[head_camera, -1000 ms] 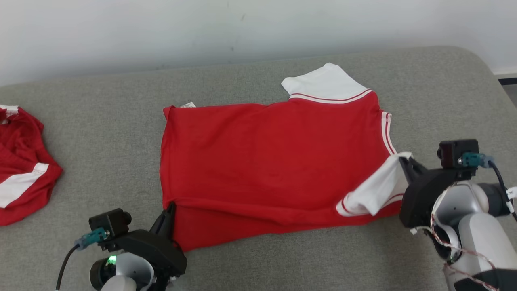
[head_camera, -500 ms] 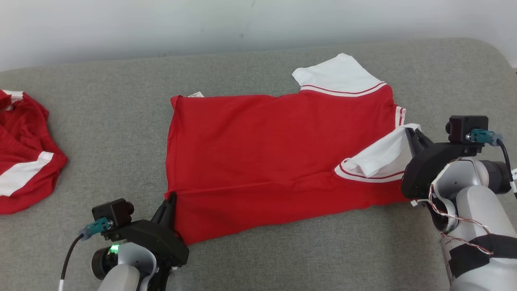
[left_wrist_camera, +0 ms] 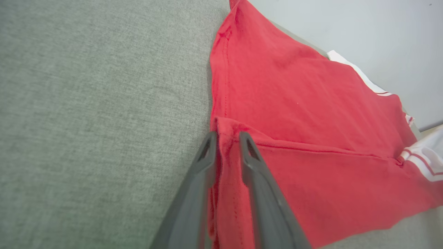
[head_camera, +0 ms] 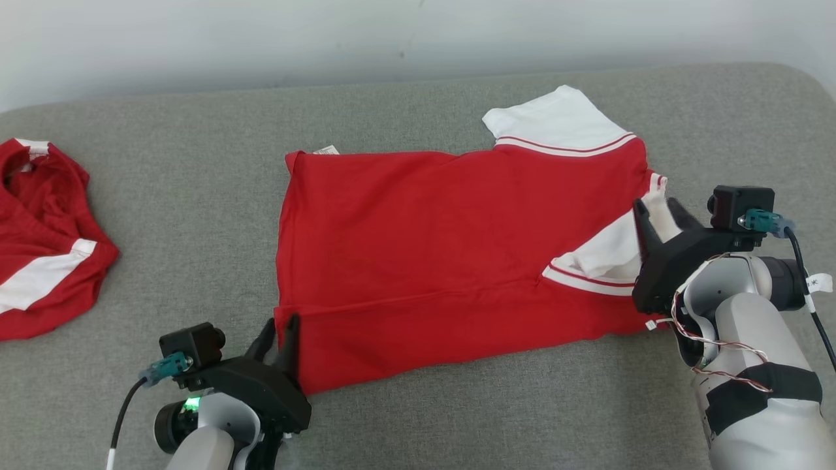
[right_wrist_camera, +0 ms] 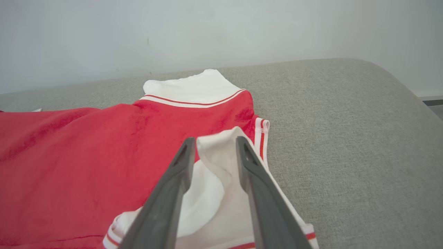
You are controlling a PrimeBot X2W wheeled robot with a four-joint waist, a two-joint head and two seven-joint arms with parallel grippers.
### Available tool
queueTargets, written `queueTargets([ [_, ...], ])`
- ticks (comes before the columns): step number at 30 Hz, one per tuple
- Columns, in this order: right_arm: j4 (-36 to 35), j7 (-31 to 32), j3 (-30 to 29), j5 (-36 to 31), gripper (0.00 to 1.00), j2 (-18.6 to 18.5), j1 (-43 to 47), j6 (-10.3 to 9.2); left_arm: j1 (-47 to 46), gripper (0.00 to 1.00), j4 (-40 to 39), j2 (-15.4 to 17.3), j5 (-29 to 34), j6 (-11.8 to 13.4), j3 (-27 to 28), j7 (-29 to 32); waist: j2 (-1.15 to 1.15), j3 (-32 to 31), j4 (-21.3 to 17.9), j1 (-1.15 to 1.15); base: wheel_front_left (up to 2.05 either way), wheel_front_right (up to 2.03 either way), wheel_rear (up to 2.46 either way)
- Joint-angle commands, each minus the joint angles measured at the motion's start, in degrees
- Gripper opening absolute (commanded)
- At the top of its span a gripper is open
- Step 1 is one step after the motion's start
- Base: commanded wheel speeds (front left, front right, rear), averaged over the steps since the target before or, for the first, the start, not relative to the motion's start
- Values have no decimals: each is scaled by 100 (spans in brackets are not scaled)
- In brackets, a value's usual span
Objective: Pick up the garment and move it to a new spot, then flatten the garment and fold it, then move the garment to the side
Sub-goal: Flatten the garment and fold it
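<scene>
Red shirt [head_camera: 457, 248] lies mid-way along the grey cushion [head_camera: 163, 209], near edge folded over. Both the left gripper [left_wrist_camera: 227, 134] and right gripper [right_wrist_camera: 215, 139] sit slightly parted around hem [left_wrist_camera: 225, 162] and sleeve [right_wrist_camera: 221, 169], so I'd back straight out without dragging cloth.

Grey cushion [head_camera: 196, 196], perhaps a sofa's, carries the garment [head_camera: 424, 248]; second garment [head_camera: 39, 228] leftward.

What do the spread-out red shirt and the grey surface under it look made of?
Red shirt: soft matte knit, probably cotton or a blend; it drapes, creases and shows stitched hems. Grey surface: matte woven upholstery cloth with a visible flecked weave; probably padded, judging by its rounded corner.
</scene>
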Motion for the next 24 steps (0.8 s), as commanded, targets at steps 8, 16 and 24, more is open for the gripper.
queueTargets([
  [8,2,-360,64,256,100,-86,158,-11,281,100,-21,109,189,16,-100,-386,-1,-356,-13,-1,0,0,0],
  [16,-312,461,-148,201,100,-517,875,-11,829,100,-382,240,610,293,-428,-478,-1,-511,-91,-1,0,0,0],
  [24,-370,1159,-515,-45,100,-396,1078,-11,756,100,-491,335,891,692,-580,-260,-1,-300,-141,-1,0,0,0],
])
